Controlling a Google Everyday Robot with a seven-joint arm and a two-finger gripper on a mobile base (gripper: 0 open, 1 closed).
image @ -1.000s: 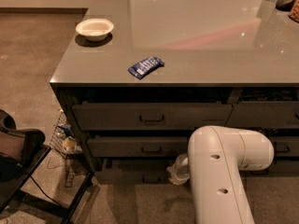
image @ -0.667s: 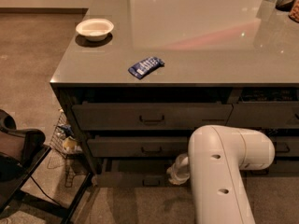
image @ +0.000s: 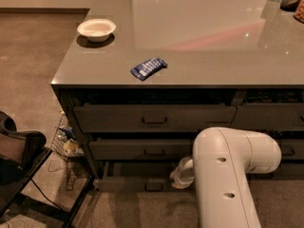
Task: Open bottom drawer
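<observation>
Low at the foot of the desk (image: 213, 56), just above the floor (image: 28, 56), sits the bottom drawer (image: 128, 183), its slim dark-grey front carrying a small black pull (image: 154, 186) at the centre. A dark band separates it from the front above, wider than the gap between the two upper fronts; whether the drawer is drawn out at all cannot be told.

Just to the right of the pull, the hand (image: 181, 175) is at the drawer's front, a pale shape reaching out from behind the bulky white arm (image: 228, 175) that fills the lower right of the view. The hand is closed; whether it has hold of anything cannot be told.

Above the bottom drawer are the middle drawer (image: 123, 149) and the top drawer (image: 154, 118), both taller, each with a similar pull.

On the glossy grey desk top lie a blue packet (image: 148, 68) near the front edge and a white bowl (image: 96, 29) near the left edge, well apart from each other.

To the left of the desk a wire basket (image: 66, 144) stands on the floor, and a dark chair (image: 19, 151) lies further left.
</observation>
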